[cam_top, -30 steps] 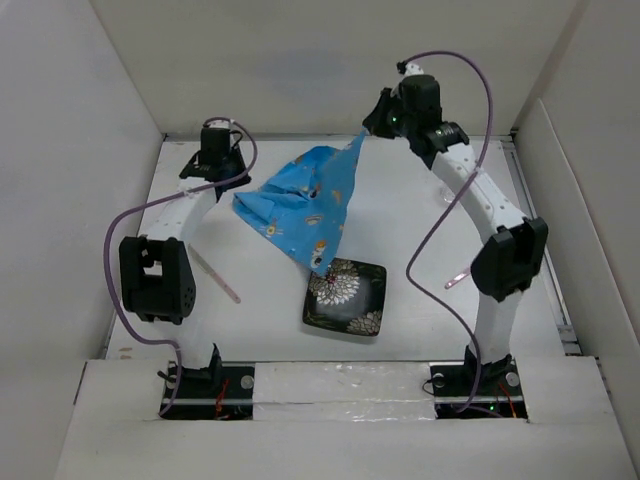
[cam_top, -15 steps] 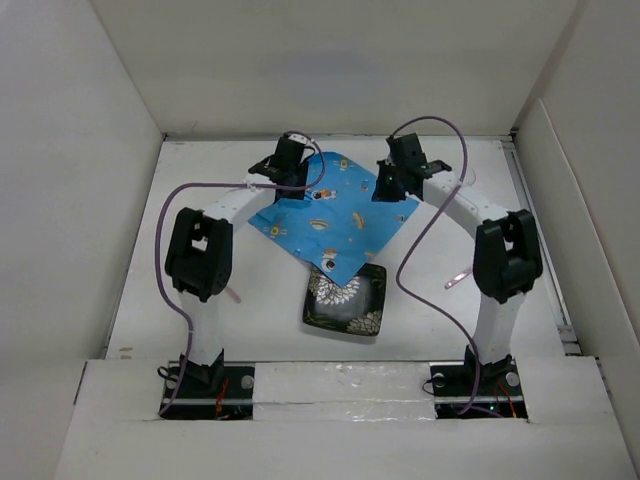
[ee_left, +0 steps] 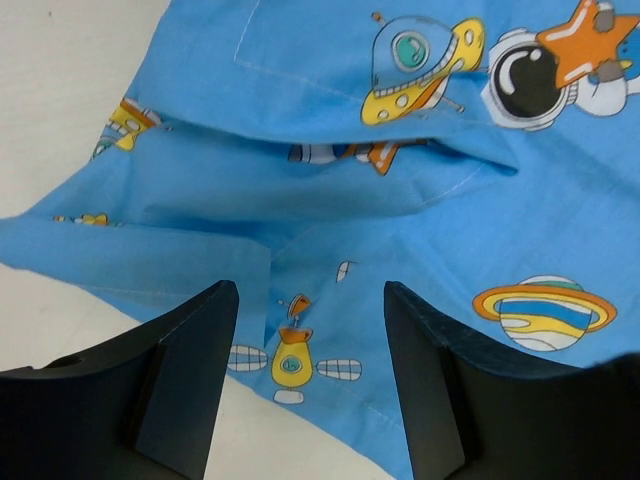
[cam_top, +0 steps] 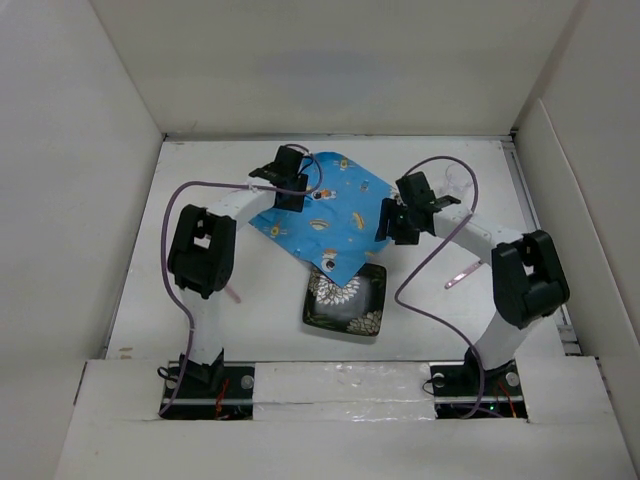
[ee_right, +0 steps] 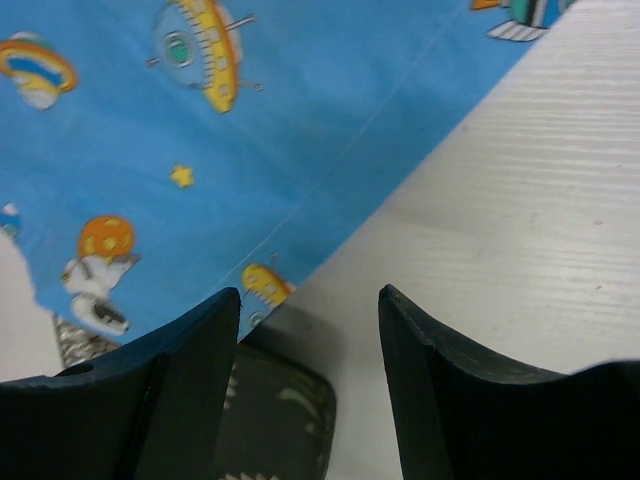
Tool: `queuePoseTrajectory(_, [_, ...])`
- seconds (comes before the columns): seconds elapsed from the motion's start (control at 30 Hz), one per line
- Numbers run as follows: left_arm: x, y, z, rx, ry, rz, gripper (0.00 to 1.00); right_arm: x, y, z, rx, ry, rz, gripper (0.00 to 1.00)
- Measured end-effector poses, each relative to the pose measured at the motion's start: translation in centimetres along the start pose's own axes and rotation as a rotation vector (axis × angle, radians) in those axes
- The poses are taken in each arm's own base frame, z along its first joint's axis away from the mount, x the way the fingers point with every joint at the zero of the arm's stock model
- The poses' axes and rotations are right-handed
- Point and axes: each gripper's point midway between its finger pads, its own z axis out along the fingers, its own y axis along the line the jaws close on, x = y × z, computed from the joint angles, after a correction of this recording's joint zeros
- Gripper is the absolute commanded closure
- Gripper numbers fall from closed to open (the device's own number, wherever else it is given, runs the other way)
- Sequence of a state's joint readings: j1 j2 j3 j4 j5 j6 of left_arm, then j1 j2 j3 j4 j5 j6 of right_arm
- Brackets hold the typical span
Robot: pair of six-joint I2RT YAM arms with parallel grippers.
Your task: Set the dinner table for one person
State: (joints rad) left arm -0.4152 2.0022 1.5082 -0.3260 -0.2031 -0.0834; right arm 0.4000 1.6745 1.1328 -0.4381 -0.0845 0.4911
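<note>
Blue mat (cam_top: 325, 215): spread on surface (cam_top: 200, 210), one corner overlapping plate (cam_top: 352, 308). Left tool (ee_left: 310, 305), right tool (ee_right: 308, 310): open, empty. Plate unplaced.

open dinner table (cam_top: 270, 325) near left, cloth (cam_top: 330, 210) overlapping plate (cam_top: 357, 310) (mid-table)

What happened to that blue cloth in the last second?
The blue cloth, lifted by the right end effector, was spread on the dinner table and released; that arm pulled back. The left end effector swung in over the cloth. The plate stayed put.
</note>
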Motion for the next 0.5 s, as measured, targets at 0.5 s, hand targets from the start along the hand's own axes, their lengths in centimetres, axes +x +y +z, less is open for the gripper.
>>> queuePoseTrajectory(0.5, [0.3,-2.7,3.3,0.031,0.032,0.075,0.41,-0.7,-1.9,5.2,0.091,0.062,0.033,0.71])
